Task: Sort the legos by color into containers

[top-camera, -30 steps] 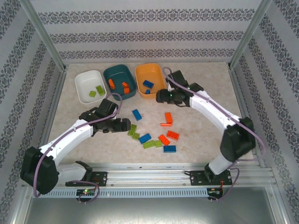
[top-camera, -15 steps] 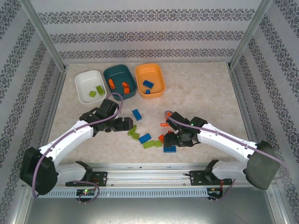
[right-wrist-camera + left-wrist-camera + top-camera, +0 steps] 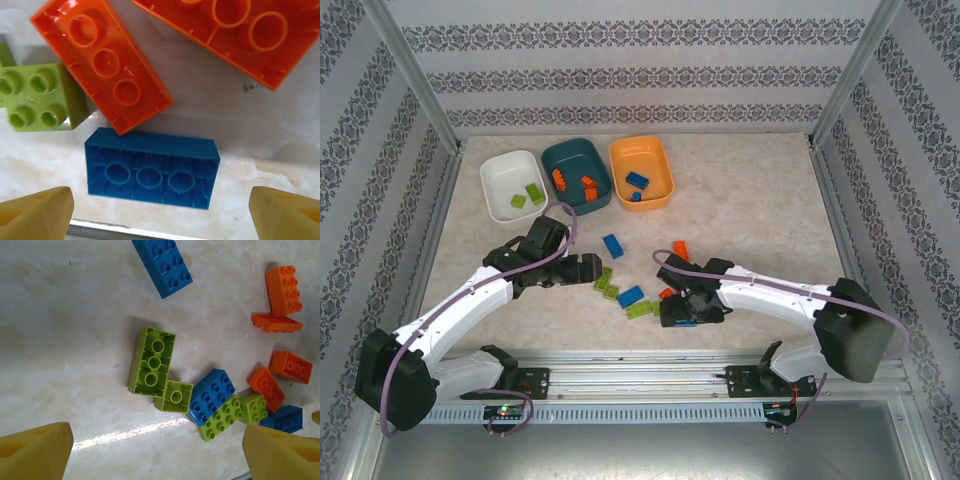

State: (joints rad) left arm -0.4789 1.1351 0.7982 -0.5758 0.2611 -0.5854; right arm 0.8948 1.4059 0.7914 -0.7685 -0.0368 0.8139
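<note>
Loose legos lie in the front middle of the table: a blue one (image 3: 613, 246), lime ones (image 3: 605, 280), another blue (image 3: 630, 296) and orange ones (image 3: 680, 250). My right gripper (image 3: 672, 314) hangs open low over an upturned blue brick (image 3: 152, 167), which lies between and just ahead of its yellow fingertips (image 3: 35, 212), untouched. My left gripper (image 3: 590, 268) is open over an upturned lime brick (image 3: 151, 361) and a small lime one (image 3: 174, 396), holding nothing. The white tub (image 3: 500, 180) holds lime bricks, the teal tub (image 3: 575, 158) orange ones, the orange tub (image 3: 640, 155) blue ones.
Two upturned orange bricks (image 3: 102, 62) and a small lime brick (image 3: 37, 97) crowd the blue one. A blue-and-lime pair (image 3: 217, 405) and more orange bricks (image 3: 283, 289) lie to the right in the left wrist view. The table's front rail (image 3: 650, 375) runs close in front of the pile.
My right arm swung from the orange tub back down to the pile near the front edge, and its jaws spread wider. The left arm barely shifted.
</note>
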